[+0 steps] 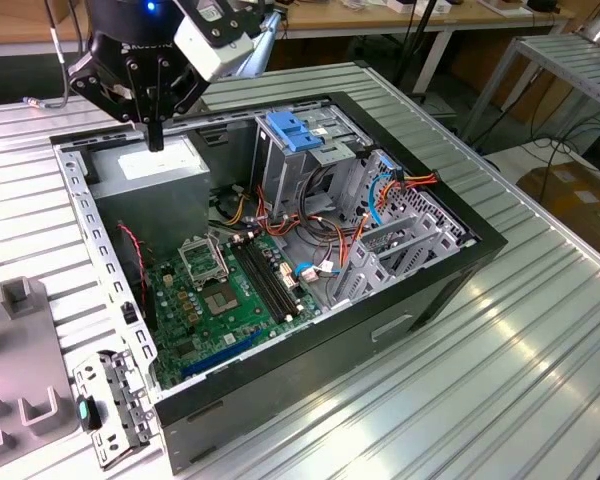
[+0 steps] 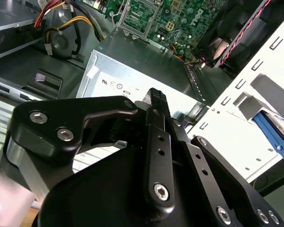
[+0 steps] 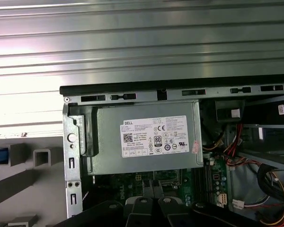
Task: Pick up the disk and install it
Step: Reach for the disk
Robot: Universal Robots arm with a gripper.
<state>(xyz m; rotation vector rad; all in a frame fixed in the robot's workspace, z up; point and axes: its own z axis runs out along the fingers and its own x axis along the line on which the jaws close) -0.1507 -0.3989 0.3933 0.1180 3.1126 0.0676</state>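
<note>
**A:** Starting with the biggest thing, what carries everything?

**B:** A ribbed metal surface (image 1: 540,330). An open computer case (image 1: 310,380) lies on it with its side off.

**A:** Where is the pincer?

**B:** The pincer (image 1: 156,145) hangs over one corner of the case, directly above the grey power supply (image 1: 150,172). I cannot tell whether its tips touch the labelled top. The fingers are pressed together and hold nothing.

**A:** What else is inside?

**B:** A green circuit board (image 1: 220,300) lies beside the power supply, near the pincer. A light-blue latch plate (image 1: 295,130) sits on the drive cage, well apart from the pincer.

**A:** And the disk?

**B:** It is outside the case. In the second wrist view a bright blue rail of the disk (image 2: 273,137) shows beyond the perforated case wall (image 2: 236,94), well apart from the pincer.
</note>
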